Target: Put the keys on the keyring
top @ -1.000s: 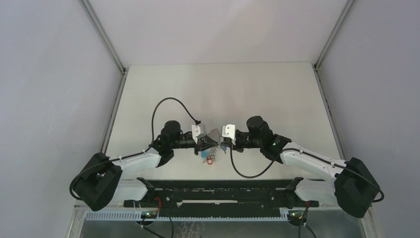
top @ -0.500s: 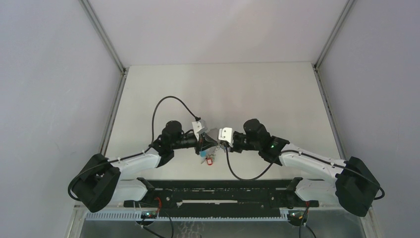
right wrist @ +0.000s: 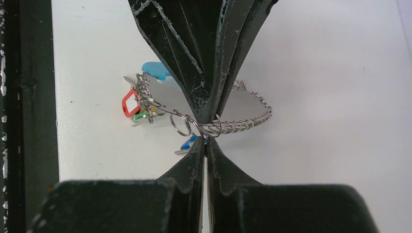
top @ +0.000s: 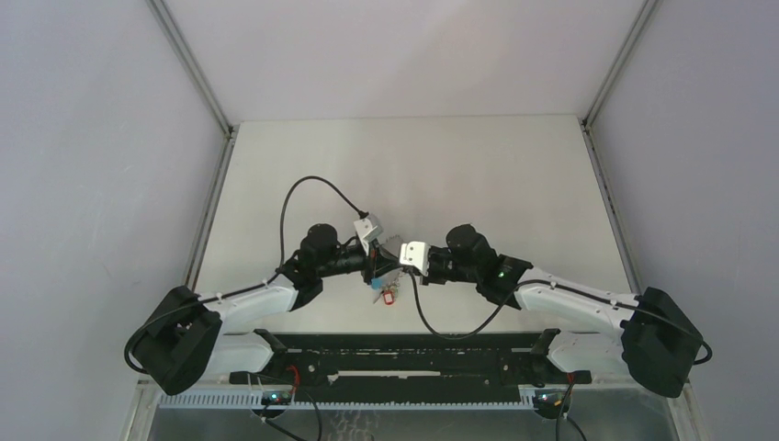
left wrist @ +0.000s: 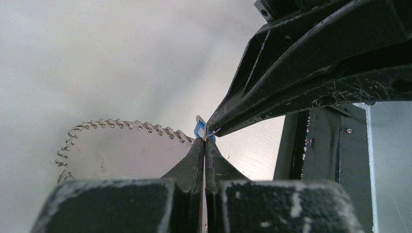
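Right wrist view: both grippers meet tip to tip above the white table [right wrist: 340,73], each pinched fully shut at a thin silver wire keyring [right wrist: 252,119]

Opposite the right gripper [right wrist: 206,141], the left gripper [right wrist: 211,119] clamps the keyring wire where loose rings bunch, and its fingers hide the far part of the loop. Just beside the right gripper's closed tips sits the tiny blue-headed key [right wrist: 188,143] with its plastic head. It seems nipped there, though the contact is too small to be sure and its silver blade is mostly hidden. A red plastic tag [right wrist: 129,103], a cyan plastic piece [right wrist: 154,70] and a green bit [right wrist: 140,116] hang on the ring well away from both tips, partly overlapping; in the top view the fingertips merge into one dark cluster
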Controlling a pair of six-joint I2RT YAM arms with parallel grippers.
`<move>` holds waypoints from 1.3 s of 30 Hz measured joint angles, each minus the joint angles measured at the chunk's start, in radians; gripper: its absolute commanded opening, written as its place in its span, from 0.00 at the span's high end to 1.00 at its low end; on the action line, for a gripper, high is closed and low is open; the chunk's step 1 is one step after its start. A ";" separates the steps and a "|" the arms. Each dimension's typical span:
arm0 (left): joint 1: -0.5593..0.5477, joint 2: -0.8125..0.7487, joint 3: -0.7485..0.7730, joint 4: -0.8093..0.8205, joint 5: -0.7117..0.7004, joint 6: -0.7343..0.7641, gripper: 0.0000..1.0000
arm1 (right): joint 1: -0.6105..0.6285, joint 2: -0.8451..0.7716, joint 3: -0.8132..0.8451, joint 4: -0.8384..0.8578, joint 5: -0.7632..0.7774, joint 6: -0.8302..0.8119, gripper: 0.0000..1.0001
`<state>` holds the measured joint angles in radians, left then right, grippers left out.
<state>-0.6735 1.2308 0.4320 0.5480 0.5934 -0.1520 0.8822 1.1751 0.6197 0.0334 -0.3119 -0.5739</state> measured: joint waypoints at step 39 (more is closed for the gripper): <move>0.006 -0.012 -0.083 0.312 -0.058 -0.104 1.00 | -0.069 -0.035 -0.057 0.122 -0.066 0.028 0.75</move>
<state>-0.6670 1.2190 0.3489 0.8604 0.5358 -0.2562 0.8135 1.1400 0.5629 0.1558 -0.3782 -0.5457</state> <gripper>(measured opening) 0.007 0.223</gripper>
